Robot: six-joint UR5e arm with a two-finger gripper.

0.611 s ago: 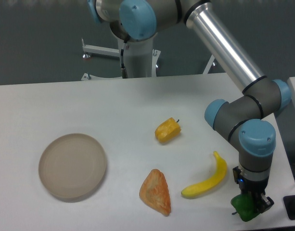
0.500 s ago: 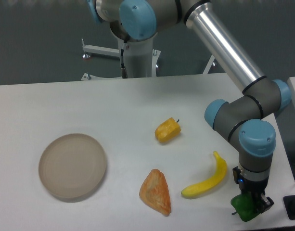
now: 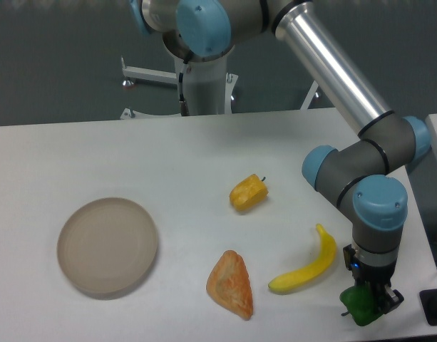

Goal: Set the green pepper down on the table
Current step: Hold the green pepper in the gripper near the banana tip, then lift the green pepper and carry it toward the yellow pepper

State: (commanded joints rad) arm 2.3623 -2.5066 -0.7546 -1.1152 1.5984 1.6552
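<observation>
We see the gripper (image 3: 368, 305) clenched on the green pepper (image 3: 358, 306), low over the near right corner of the table (image 3: 132, 157), with a banana (image 3: 308, 265) just to its left, then an orange wedge (image 3: 232, 283), a yellow pepper (image 3: 248, 192), and a beige plate (image 3: 108, 246) farthest left.

Light is even and soft from above me. The table (image 3: 132, 157) looks bright, without glare. Under my gripper (image 3: 368, 303) the shadow is faint. My metal arm (image 3: 332, 68) shines. The picture is slightly soft everywhere.
</observation>
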